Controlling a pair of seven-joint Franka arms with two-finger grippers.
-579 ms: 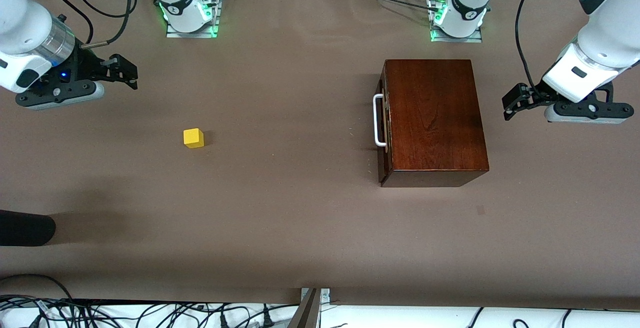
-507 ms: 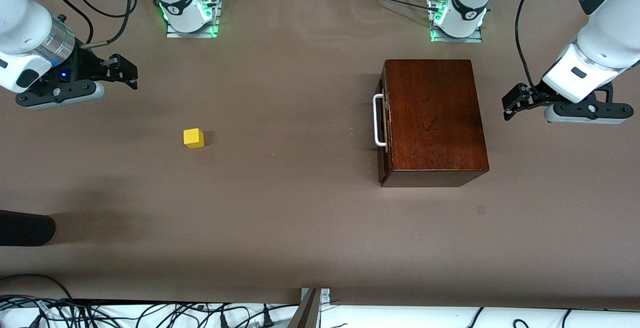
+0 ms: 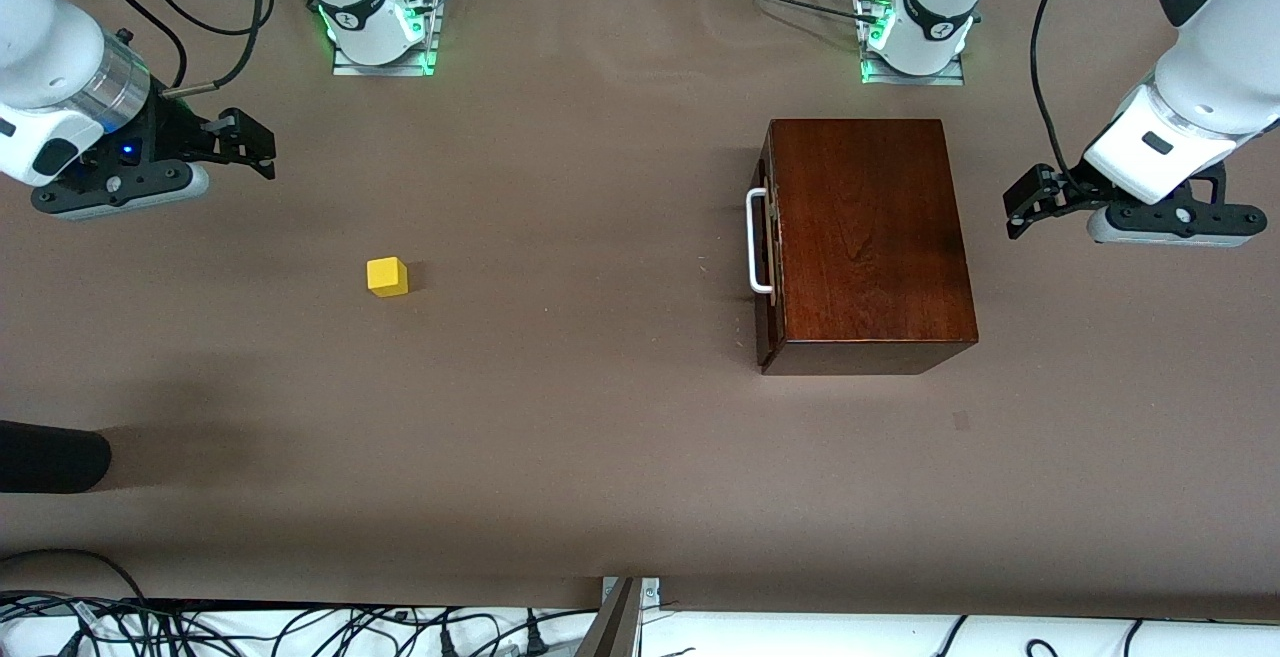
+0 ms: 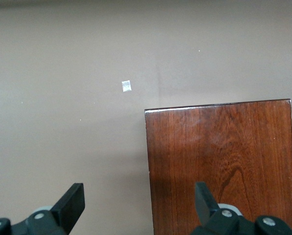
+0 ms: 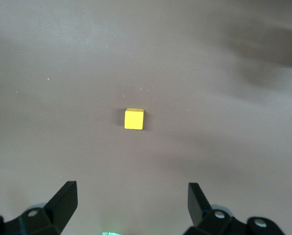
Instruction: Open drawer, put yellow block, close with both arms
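No dark object near yellow block [image 3: 386, 276]

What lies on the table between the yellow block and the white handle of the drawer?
Nothing: the front view shows only bare brown table between the yellow block and the drawer's handle.

Probably a robotics lab: bolted arm bases [image 3: 378, 22], loose cables [image 3: 300, 632], paper-covered table [image 3: 600, 437].

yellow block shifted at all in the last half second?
No. The yellow block sits at the same spot on the table, same gap from the wooden box.
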